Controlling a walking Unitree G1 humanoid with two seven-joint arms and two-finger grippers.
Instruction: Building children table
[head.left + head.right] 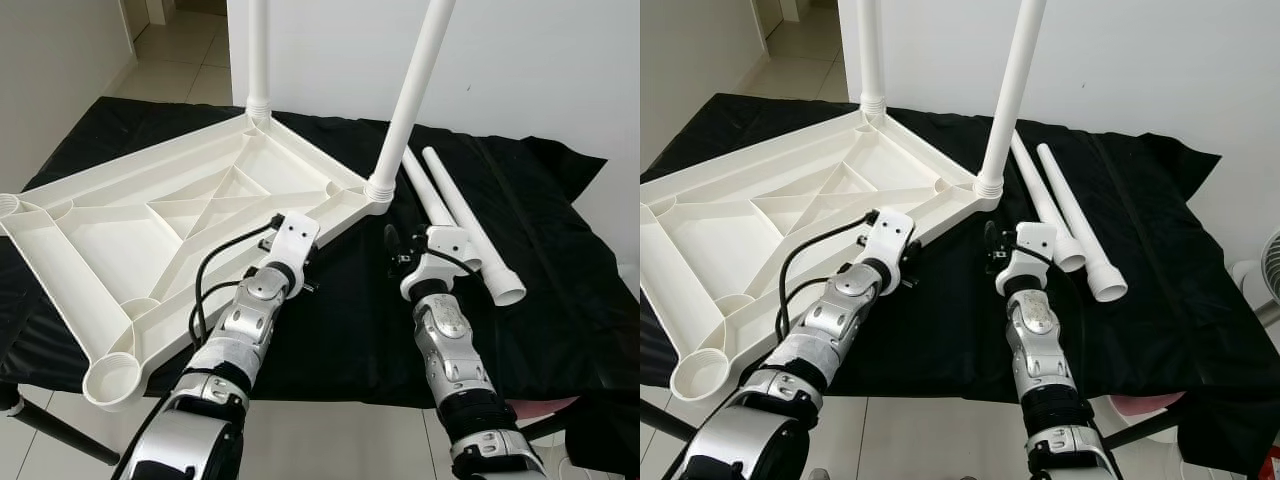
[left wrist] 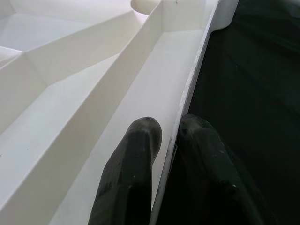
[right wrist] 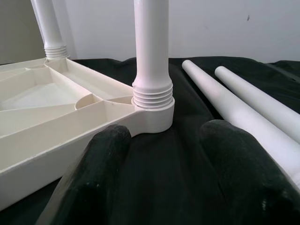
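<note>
The white plastic table top (image 1: 100, 240) lies upside down on a black cloth. One leg (image 1: 258, 50) stands screwed into its far corner, and a second leg (image 3: 151, 51) stands in the right corner. Two loose legs (image 1: 428, 195) (image 1: 480, 235) lie side by side on the cloth to the right. The near socket (image 1: 112, 378) and the left socket (image 1: 8, 205) hold nothing. My left gripper (image 2: 171, 133) is shut on the table top's near-right rim, one finger on each side of the wall. My right gripper (image 3: 164, 140) is open just above the cloth, facing the base of the right-corner leg.
The black cloth (image 1: 340, 330) covers a low platform whose front edge runs just below my forearms. A white wall (image 1: 520, 60) rises behind it, and tiled floor (image 1: 180, 50) lies at the far left. A fan (image 1: 1270, 265) stands at the right edge.
</note>
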